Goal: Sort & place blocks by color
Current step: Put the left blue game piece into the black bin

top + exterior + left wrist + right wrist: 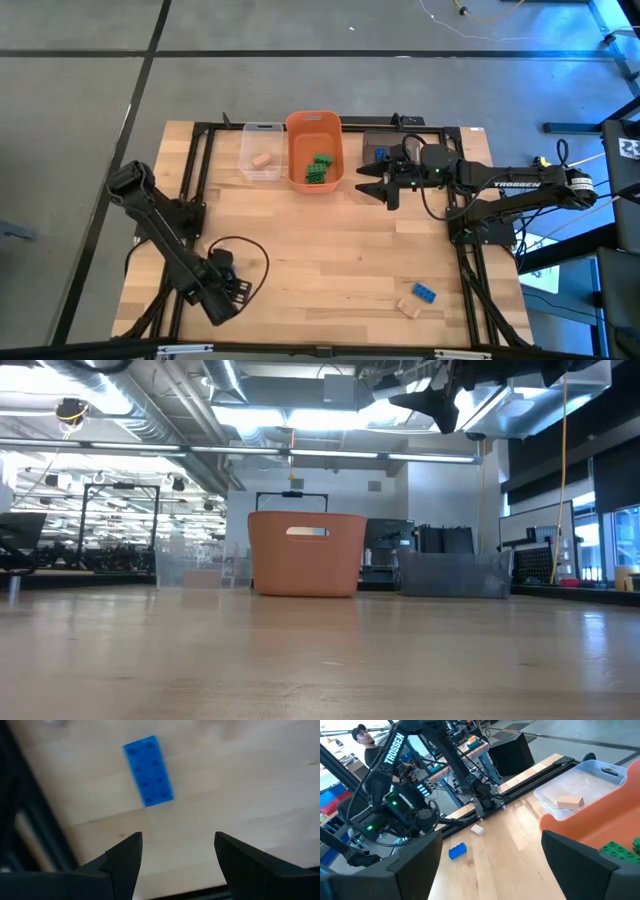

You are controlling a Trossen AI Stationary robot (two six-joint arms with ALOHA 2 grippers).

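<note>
The right gripper (386,186) hangs between the orange plastic bin (297,150) and the grey-brown bin (372,138), with its two fingers wide apart and nothing in them. The left gripper (228,290) moves over the front left of the wooden table (330,250), with its fingers apart too.

Green studded bricks (319,168) lie in the orange bin. One tan brick (262,159) lies in the clear bin (260,128). A blue brick (425,293) and another tan brick (408,307) lie close together near the front right corner.
</note>
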